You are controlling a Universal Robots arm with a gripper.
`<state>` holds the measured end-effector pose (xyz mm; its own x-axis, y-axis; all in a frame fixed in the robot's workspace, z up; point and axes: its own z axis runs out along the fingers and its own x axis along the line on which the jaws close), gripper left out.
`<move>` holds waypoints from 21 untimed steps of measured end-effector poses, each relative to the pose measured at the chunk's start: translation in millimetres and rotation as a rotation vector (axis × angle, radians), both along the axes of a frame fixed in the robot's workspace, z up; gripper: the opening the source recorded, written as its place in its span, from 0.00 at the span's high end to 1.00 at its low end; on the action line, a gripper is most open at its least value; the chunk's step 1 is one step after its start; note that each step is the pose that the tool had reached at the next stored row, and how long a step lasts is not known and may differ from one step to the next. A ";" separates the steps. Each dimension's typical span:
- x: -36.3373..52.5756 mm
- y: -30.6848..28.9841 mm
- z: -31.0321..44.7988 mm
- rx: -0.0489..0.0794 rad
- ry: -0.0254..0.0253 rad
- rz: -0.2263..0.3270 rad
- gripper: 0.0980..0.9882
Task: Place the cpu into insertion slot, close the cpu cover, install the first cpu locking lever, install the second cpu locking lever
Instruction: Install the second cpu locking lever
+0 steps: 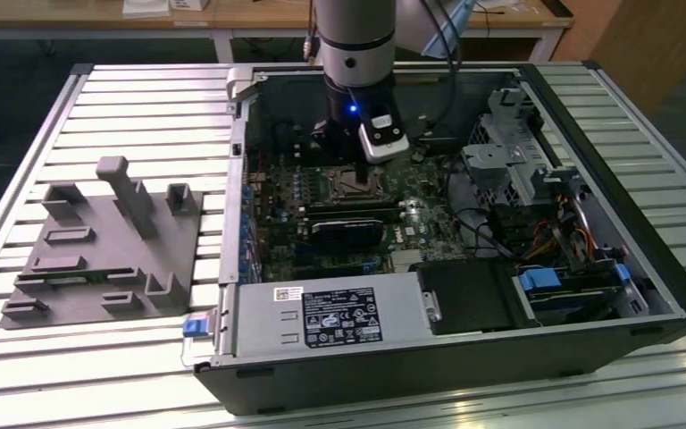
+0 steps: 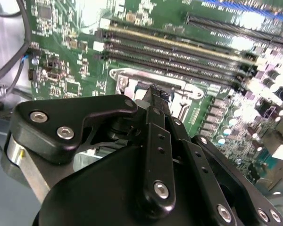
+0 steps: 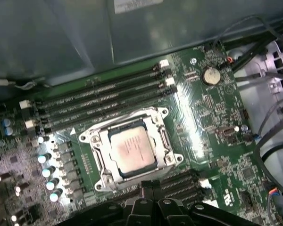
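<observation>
Work surface: slatted metal table (image 1: 629, 107); wooden desks stand behind it.
Fixture: grey block tray (image 1: 104, 259) at 9 o'clock of the open computer case (image 1: 439, 357) in the exterior view.
Arm: descends vertically into the case above the green motherboard (image 3: 212, 122).
Gripper (image 2: 158, 94): tips sit together just over the socket edge in the second wrist view; they pinch nothing.
Cpu (image 3: 132, 149): lies flat in the insertion slot (image 3: 104, 179), pale face up, square, with no long axis; sides parallel the socket rim.
Cpu cover (image 3: 162, 136): metal frame surrounds the chip; latch state is indeterminate.
Memory slots (image 3: 104, 101): long axis parallel to the adjacent socket side.
</observation>
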<state>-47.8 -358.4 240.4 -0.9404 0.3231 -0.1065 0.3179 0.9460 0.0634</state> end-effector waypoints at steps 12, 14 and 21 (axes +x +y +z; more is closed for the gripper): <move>-9.2 -14.7 -5.5 0.031 -0.0001 0.000 0.98; -11.4 -16.5 -6.7 0.039 -0.0001 0.000 0.98; -16.6 -23.6 -13.0 0.053 0.0009 0.000 0.98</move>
<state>-64.3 -382.0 227.4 -0.9405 0.3280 -0.0884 0.3177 0.9415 0.1130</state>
